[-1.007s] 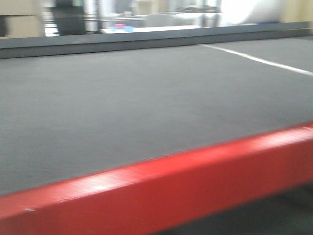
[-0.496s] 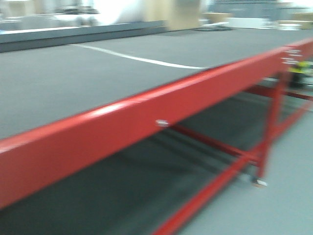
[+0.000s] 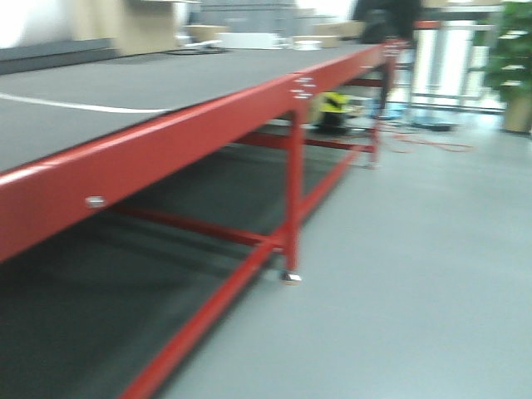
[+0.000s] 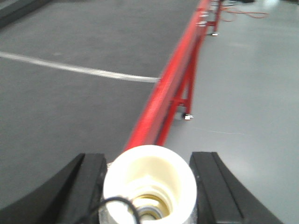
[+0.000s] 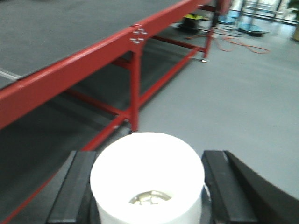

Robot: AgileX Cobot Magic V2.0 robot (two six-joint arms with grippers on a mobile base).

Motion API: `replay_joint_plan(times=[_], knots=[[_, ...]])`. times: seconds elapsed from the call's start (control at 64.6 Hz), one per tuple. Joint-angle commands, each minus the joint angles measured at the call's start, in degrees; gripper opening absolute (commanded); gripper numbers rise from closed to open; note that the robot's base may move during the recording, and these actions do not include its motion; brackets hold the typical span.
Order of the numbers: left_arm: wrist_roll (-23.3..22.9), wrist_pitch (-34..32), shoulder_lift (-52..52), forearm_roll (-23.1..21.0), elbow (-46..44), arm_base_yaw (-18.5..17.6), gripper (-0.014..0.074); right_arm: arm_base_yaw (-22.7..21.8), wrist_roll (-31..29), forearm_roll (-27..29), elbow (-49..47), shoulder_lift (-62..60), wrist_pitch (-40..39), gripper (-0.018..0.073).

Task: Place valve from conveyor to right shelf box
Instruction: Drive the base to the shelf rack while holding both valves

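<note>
My left gripper [image 4: 148, 161] is shut on a valve [image 4: 148, 182], whose cream round base faces the camera between the black fingers [image 4: 88, 179]. In the right wrist view another valve [image 5: 147, 175] shows a white round base, and my right gripper [image 5: 149, 158] is shut on it. The conveyor [image 3: 125, 83] is a wide dark grey belt edged by a red rail [image 3: 166, 141], lying to the left. It also fills the left of the left wrist view as the conveyor [image 4: 70, 107]. The right shelf box is out of view.
Red frame legs [image 3: 293, 199] and cross bars stand under the belt. Grey floor [image 3: 416, 274] stretches to the right. A yellow-black object [image 3: 332, 104], an orange cable [image 3: 424, 141] and a potted plant [image 3: 511, 66] lie far off.
The front view has swung to the right: the belt slid off to the left, and the red frame, its legs and the open floor came into view.
</note>
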Motion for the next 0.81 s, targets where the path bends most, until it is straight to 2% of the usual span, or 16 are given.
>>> replay_joint_plan(times=[0.0,0.79], knots=[[-0.25,-3.03,-0.78,-0.27,-0.37,-0.2,-0.0111,-0.1,-0.24,-0.22,-0.5,-0.51,-4.49,-0.0153],[-0.25,-3.03,-0.78,-0.27,-0.37,-0.2,-0.0111,-0.1,-0.24,-0.22,-0.5,-0.51,-4.49,-0.0153]])
